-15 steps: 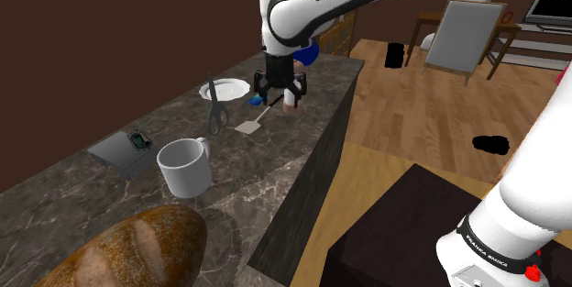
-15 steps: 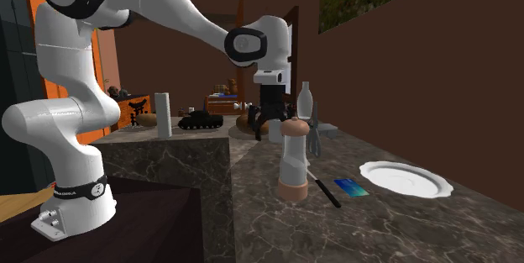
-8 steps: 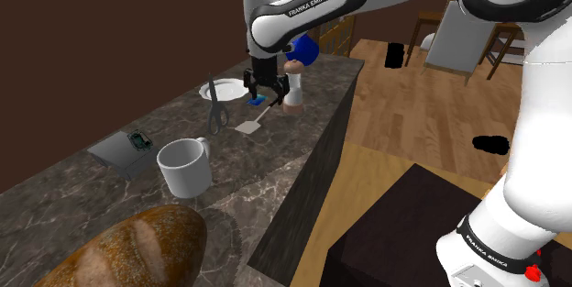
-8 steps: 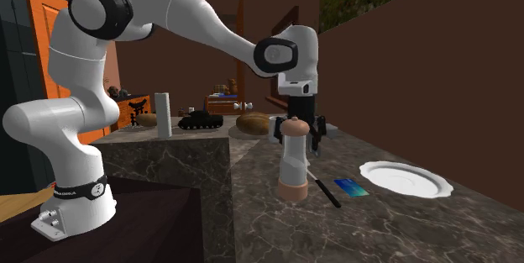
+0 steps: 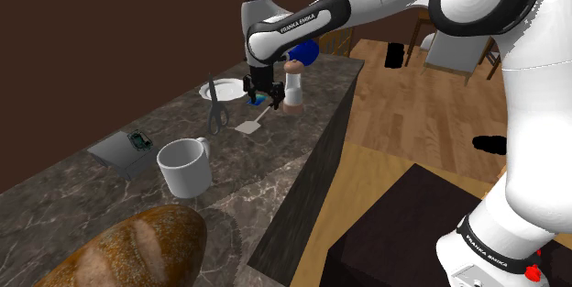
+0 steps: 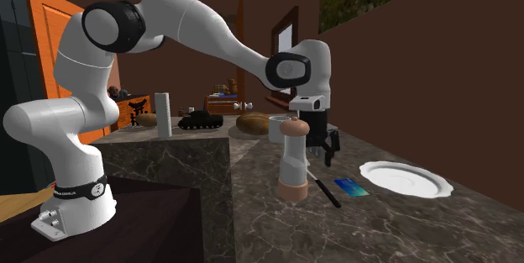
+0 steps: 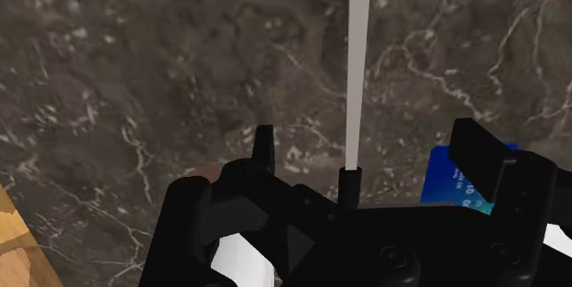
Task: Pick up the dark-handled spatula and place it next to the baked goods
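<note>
The spatula lies flat on the dark marble counter (image 5: 82, 193). Its pale blade (image 5: 247, 127) points toward the mug, and a thin pale shaft (image 7: 356, 74) runs back to the dark handle (image 6: 323, 190). My gripper (image 5: 264, 104) hangs just above the handle end, beside the pepper mill. It is open: in the wrist view the fingers (image 7: 477, 152) stand wide apart with the handle's start (image 7: 348, 184) between them, untouched. My gripper (image 6: 323, 159) shows behind the mill in the second exterior view. A brown bread loaf (image 5: 128, 248) sits at the counter's near end.
A pepper mill (image 5: 292, 88) stands close beside the gripper, toward the counter edge. A blue card (image 5: 258, 101), scissors (image 5: 214, 106) and a white plate (image 5: 225, 89) lie nearby. A white mug (image 5: 186, 166) and a grey device (image 5: 124, 150) sit between spatula and loaf.
The gripper has swung from in front of the pepper mill toward the shoulder view's left and now sits low over the spatula's handle. The spatula has not moved.
</note>
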Tool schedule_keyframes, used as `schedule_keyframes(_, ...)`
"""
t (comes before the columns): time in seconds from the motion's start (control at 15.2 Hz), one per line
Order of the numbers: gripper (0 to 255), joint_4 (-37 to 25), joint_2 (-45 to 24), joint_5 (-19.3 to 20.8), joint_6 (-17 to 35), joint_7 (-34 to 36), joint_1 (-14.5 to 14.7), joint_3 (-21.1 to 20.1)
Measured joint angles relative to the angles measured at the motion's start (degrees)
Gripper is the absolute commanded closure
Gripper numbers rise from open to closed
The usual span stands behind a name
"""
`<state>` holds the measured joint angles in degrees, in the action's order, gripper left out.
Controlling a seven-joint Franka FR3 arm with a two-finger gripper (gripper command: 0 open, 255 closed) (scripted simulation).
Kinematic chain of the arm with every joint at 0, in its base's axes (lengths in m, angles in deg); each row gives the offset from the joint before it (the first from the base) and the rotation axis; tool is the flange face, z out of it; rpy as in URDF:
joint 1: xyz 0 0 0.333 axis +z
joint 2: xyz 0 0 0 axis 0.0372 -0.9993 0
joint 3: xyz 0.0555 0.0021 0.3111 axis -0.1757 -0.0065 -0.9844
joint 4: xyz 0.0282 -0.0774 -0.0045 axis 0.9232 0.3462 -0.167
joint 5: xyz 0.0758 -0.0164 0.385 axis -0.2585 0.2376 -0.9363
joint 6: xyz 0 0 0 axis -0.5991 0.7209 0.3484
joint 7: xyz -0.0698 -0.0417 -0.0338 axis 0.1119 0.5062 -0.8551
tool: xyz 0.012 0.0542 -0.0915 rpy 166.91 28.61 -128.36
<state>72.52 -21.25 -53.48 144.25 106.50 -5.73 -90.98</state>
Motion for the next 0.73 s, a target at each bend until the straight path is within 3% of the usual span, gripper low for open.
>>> schedule_keyframes(0.59,0,0.78,-0.88,0.40,1.62,0.38,0.11,0.22)
schedule_keyframes(0.66,255,0.78,-0.88,0.40,1.62,0.38,0.11,0.22)
schedule_keyframes(0.73,255,0.78,-0.87,0.40,1.62,0.38,0.11,0.22)
